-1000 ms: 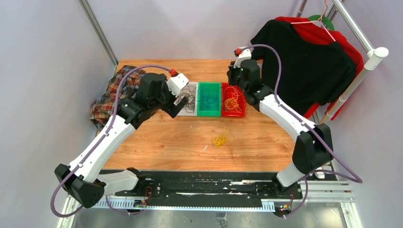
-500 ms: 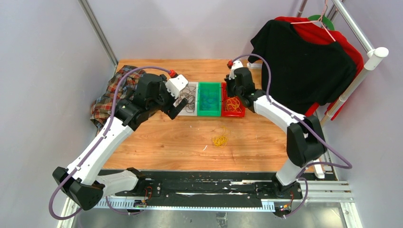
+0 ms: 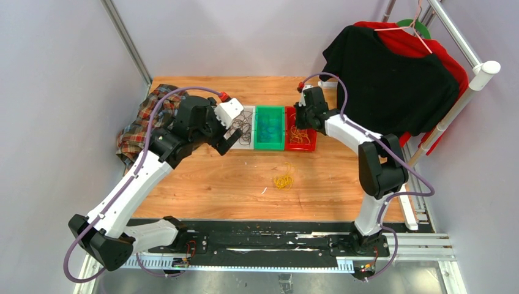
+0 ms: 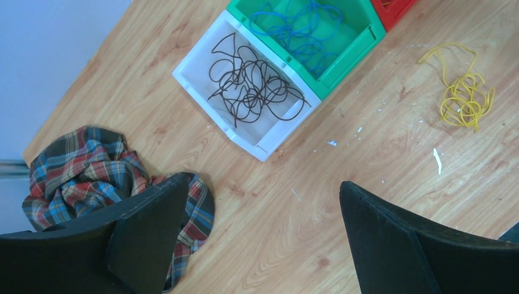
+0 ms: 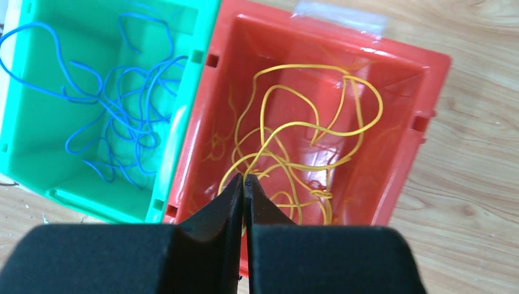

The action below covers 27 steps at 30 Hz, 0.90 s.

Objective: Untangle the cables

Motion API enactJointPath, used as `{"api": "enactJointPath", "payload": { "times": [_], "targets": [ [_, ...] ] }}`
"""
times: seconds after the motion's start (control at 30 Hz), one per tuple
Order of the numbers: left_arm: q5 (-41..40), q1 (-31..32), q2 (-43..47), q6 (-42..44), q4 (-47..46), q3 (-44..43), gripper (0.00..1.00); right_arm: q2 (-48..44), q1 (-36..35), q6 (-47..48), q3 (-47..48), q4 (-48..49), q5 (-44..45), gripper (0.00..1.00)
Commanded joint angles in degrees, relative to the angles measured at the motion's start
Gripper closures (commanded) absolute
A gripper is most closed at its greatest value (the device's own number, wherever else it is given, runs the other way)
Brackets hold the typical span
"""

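Sorting step, I judge: my left end effector hangs spread, thin dark cables in the white plastic bin at its 3 o'clock. Over the red plastic bin and its yellow cables, my right end effector is pressed together. Next I'd fetch the loose yellow tangle on the wooden tabletop, at the bins' 6 o'clock.

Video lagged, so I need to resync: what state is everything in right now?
left gripper: open, empty, above the table.
right gripper: shut, over the red bin.
black cables: tangled in white bin.
blue cables: tangled in green bin.
yellow cables: tangled in red bin.
loose yellow cables: tangled, on the table.
plaid shirt: crumpled.
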<state>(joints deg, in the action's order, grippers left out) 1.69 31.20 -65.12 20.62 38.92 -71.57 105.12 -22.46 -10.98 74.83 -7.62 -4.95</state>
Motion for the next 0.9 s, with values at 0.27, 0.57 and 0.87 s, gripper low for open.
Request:
{"api": "enactJointPath", "payload": {
  "times": [0.27,0.57,0.87],
  "targets": [
    [5.8,-0.1,-3.7,0.6,2.8,-2.6,0.02,-4.5,1.0,1.2,6.0,-5.1,2.7,0.57],
    [5.1,-0.1,-3.0,2.0,4.0,-3.5,0.02,-17.4,-3.7,3.0,-2.6,-6.0,8.4,0.35],
    [6.8,-0.1,-1.4,3.0,5.1,-1.9,0.02,-30.4,-19.5,-6.2,-27.7,3.6,9.5,0.39]
  ]
}}
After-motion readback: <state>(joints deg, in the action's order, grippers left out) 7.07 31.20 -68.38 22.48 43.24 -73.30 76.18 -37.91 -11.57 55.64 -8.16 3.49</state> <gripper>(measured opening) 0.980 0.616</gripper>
